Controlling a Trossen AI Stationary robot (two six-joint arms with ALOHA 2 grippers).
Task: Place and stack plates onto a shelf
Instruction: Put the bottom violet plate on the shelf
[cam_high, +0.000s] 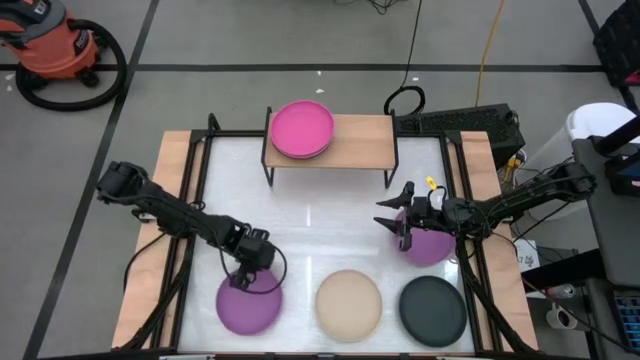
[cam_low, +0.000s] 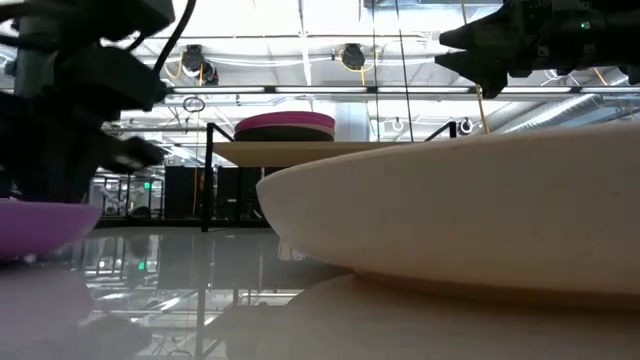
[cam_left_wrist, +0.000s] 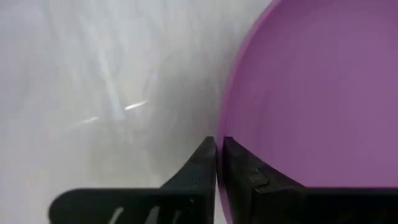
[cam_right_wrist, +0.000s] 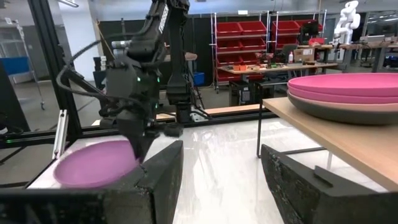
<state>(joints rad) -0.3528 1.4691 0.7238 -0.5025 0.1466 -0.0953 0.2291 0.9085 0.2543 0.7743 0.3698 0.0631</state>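
My left gripper (cam_high: 246, 276) stands over the far rim of a purple plate (cam_high: 248, 305) at the table's near left and is shut on it. My right gripper (cam_high: 392, 227) is open and empty. It hovers level at the table's right, just left of a second purple plate (cam_high: 430, 246) that lies flat under its wrist. A beige plate (cam_high: 348, 304) and a dark grey plate (cam_high: 433, 308) lie flat along the near edge. The wooden shelf (cam_high: 360, 141) stands at the far middle, with a stack of plates, hot pink on top (cam_high: 302, 129), resting on its left half. My left gripper (cam_left_wrist: 219, 163) pinches the purple plate's rim (cam_left_wrist: 222, 127) on the plate's far side, one finger outside the rim and one finger (cam_left_wrist: 249, 180) inside the dish. The fingers come from above, pointing down. I cannot tell whether the plate is off the table.
The shelf's right half (cam_high: 365, 140) is bare wood. Black frame rails (cam_high: 195, 180) run along the white board's left and right sides. The white surface (cam_high: 320, 215) between the shelf and the near row of plates holds only the second purple plate. In the low view the beige plate (cam_low: 470, 215) fills the foreground.
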